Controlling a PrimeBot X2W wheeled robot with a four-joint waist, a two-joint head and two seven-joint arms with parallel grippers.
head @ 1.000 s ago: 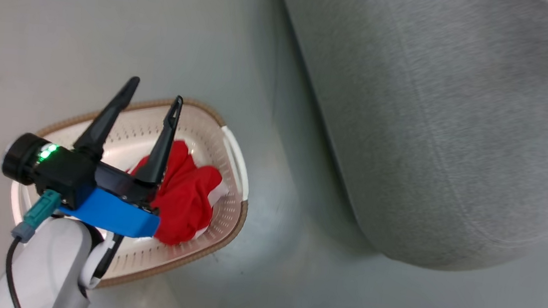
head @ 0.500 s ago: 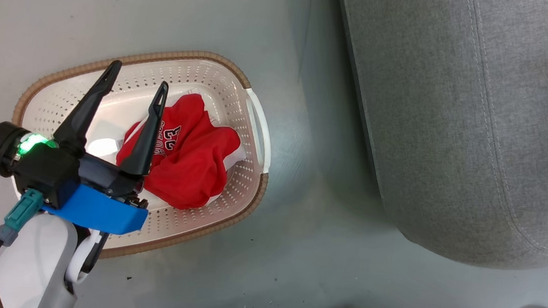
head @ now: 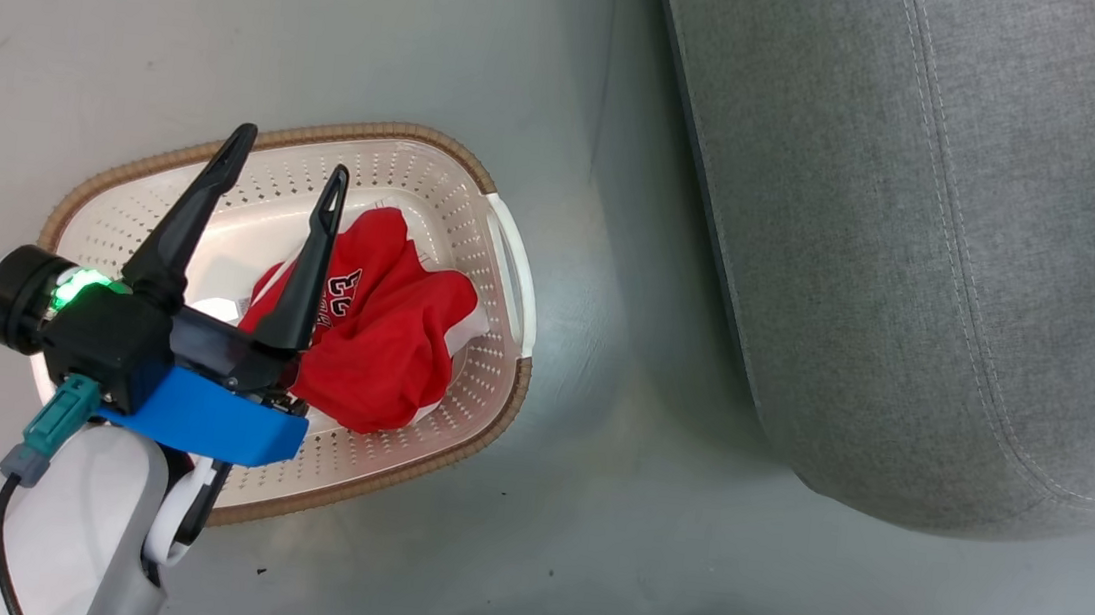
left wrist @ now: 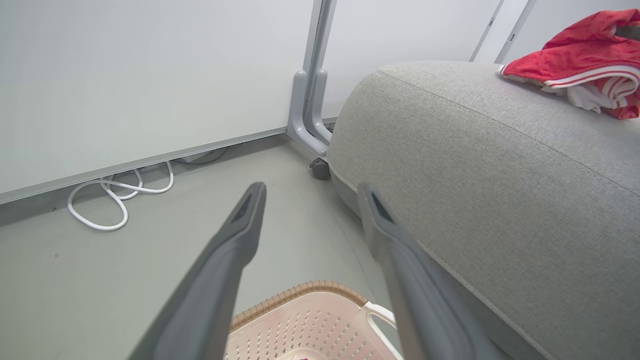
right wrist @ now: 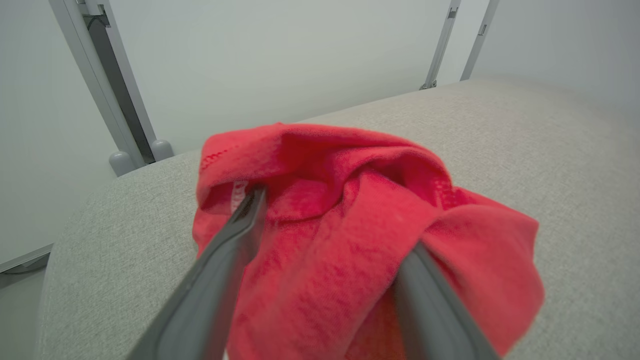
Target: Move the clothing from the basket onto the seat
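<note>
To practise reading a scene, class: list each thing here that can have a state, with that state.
Basket: upright, one garment inside.
Number 23 jersey: crumpled, in the basket.
Seat: one garment on top.
Red garment: bunched, lying on the seat.
Left gripper: open, empty, above the basket.
Right gripper: open, astride the red garment.

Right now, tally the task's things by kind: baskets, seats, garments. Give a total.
Laundry basket: 1
Grey seat cushion: 1
Red garments: 2 (number 23 jersey in the basket, second garment on the cushion)
Total: 4
</note>
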